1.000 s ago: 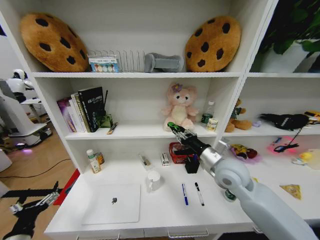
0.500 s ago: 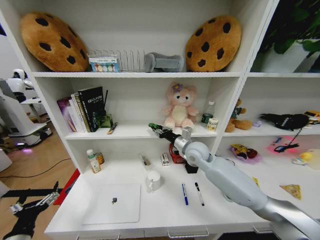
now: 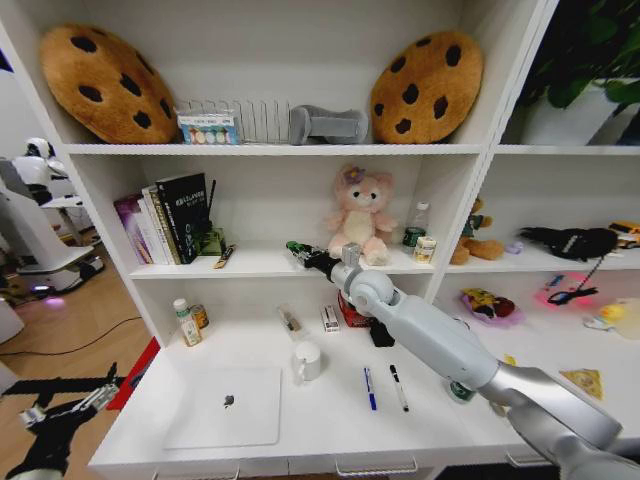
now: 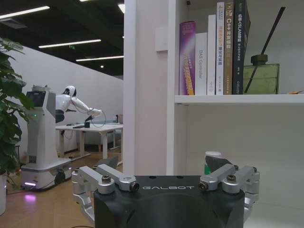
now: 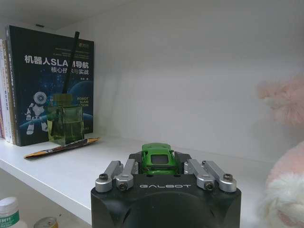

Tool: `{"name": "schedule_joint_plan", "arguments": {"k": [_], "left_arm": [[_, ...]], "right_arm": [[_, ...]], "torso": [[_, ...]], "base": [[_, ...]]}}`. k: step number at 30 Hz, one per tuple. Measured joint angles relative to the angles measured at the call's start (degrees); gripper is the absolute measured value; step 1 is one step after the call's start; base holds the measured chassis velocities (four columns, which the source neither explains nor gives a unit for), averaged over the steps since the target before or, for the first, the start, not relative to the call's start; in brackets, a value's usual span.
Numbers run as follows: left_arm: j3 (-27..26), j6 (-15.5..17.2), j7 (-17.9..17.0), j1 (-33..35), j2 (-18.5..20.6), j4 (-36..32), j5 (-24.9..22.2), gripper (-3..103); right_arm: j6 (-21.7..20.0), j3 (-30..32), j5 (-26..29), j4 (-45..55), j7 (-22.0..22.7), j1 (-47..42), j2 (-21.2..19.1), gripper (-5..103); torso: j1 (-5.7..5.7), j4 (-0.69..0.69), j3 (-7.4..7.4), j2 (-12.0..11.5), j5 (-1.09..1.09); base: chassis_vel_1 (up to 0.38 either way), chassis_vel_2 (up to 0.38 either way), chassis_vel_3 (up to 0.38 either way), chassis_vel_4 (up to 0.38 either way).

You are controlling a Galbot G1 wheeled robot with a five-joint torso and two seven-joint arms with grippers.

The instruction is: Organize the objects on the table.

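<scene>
R gripper [image 5: 159, 176] is up at the shelf [image 5: 71, 168] w/ the green toy car [image 5: 157, 158] pinched between its jaws, nose fwd, so I reckon I'm parking it there, off the table [image 3: 330, 415]. L gripper [image 4: 166, 183] idles low beside the table, jaws spread.

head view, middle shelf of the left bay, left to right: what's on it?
Row of books → green glass diffuser with sticks → small flat packet → right gripper holding the tiny green toy car at the shelf edge → pink plush bunny → pale-capped bottle → small can.
</scene>
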Motion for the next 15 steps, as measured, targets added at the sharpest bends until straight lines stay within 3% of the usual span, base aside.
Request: {"name": "schedule_joint_plan", "arguments": {"k": [6,15], "left_arm": [[0.00,0.00,0.00,0.00,0.00,0.00,0.00,100],[0.00,0.00,0.00,0.00,0.00,0.00,0.00,100]], "right_arm": [[-0.19,-0.07,-0.31,-0.36,0.27,-0.02,0.36,33],[-0.84,1.35,-0.49,2.33,1.15,-1.54,-0.62,65]], "torso": [[-0.01,0.00,0.00,0.00,0.00],[-0.01,0.00,0.00,0.00,0.00]], "base": [[0.000,0.000,0.000,0.000],[0.000,0.000,0.000,0.000]]}}
